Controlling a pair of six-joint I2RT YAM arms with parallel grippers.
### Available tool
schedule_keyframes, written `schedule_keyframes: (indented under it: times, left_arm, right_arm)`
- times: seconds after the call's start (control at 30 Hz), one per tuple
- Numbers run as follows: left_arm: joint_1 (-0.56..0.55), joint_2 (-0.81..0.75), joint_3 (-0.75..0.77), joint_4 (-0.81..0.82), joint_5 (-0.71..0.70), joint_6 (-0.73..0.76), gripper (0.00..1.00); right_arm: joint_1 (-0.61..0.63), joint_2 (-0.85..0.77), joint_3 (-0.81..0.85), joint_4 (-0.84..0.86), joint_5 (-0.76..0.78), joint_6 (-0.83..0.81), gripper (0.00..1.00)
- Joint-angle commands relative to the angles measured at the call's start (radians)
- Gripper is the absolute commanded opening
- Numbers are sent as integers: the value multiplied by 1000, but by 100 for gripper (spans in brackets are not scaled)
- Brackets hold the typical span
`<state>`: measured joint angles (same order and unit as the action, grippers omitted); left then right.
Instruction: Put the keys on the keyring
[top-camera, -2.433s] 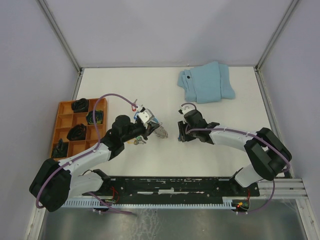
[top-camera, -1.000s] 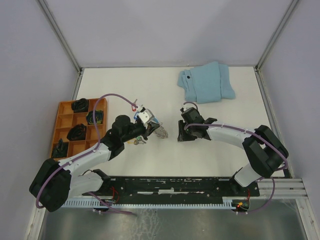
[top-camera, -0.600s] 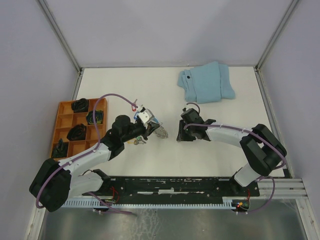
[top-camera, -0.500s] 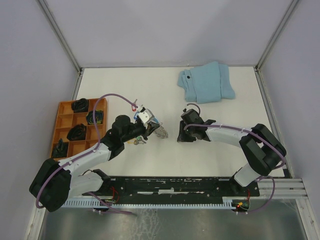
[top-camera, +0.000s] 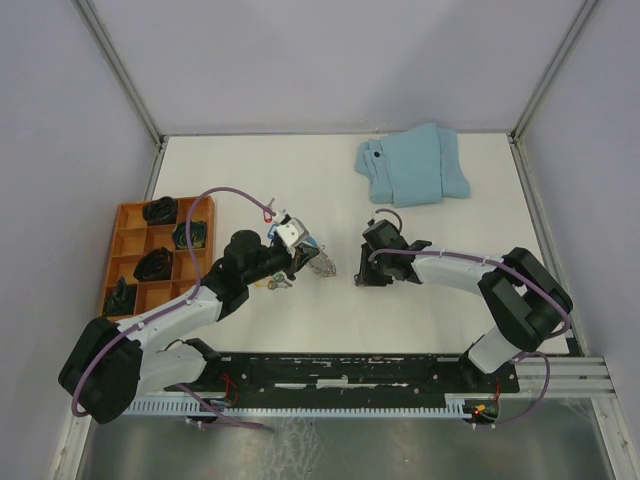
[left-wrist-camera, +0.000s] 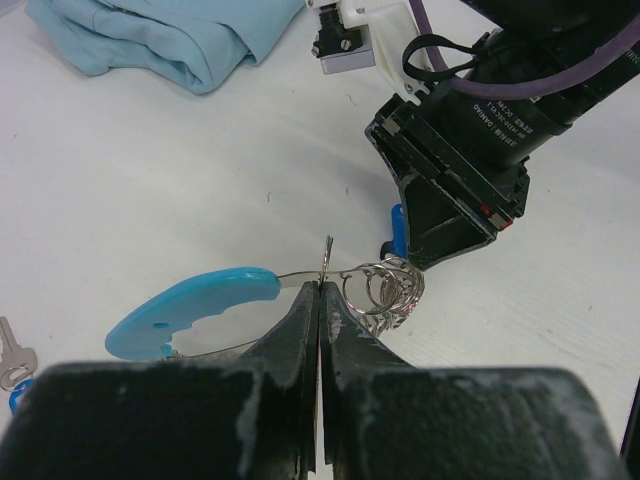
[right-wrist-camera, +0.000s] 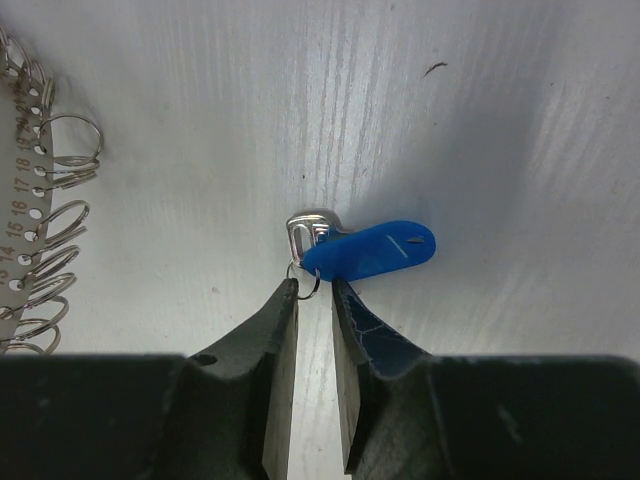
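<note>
My left gripper (left-wrist-camera: 322, 288) is shut on the thin wire of the keyring (left-wrist-camera: 195, 305), just beside its bright blue plastic section, and holds it above the table. A bunch of small metal rings (left-wrist-camera: 392, 290) hangs on the wire right of the jaws. A key with a blue tag (right-wrist-camera: 380, 250) lies flat on the table. My right gripper (right-wrist-camera: 315, 290) is down at it, and its narrowly open fingers straddle the key's little split ring (right-wrist-camera: 308, 282). In the top view the two grippers (top-camera: 312, 262) (top-camera: 362, 277) face each other at mid-table.
A folded light-blue cloth (top-camera: 412, 165) lies at the back right. An orange compartment tray (top-camera: 128, 245) holding dark items stands at the left. Another key (left-wrist-camera: 10, 352) lies on the table below the keyring. The keyring's numbered strip with rings (right-wrist-camera: 30, 200) shows left of the right gripper.
The right gripper's jaws have narrowed around the blue-tagged key's split ring and the arm has shifted slightly. The left gripper and keyring have not moved.
</note>
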<state>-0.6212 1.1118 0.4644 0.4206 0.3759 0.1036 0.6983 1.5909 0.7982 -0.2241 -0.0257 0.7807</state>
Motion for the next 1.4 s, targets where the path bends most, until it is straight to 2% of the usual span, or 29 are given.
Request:
schedule_keyframes:
  times: [0.0,0.3,0.73,1.0,1.2,1.37]
  left_arm:
    - [1,-18,19,61,20,31,3]
    - [2,-20,19,61,21,30,3]
    - [2,-26,19,56,18,33,3]
    - [1,-27,19,57,18,32,3]
    - [1,-24,17,64,19,30,3]
    - [2,-23,14,69,17,30,3]
  right_arm:
    - [-2,-13,-9,40,6,35,28]
    - [-2,5,0,60,50,34,26]
    - [-16,31,113,-135,165,-215,2]
    - [-17,-8,162,-194,126,-377,1]
    - [-5,-52,132,-138,89,-478,1]
    - [22,-102,51,4,82,-537,1]
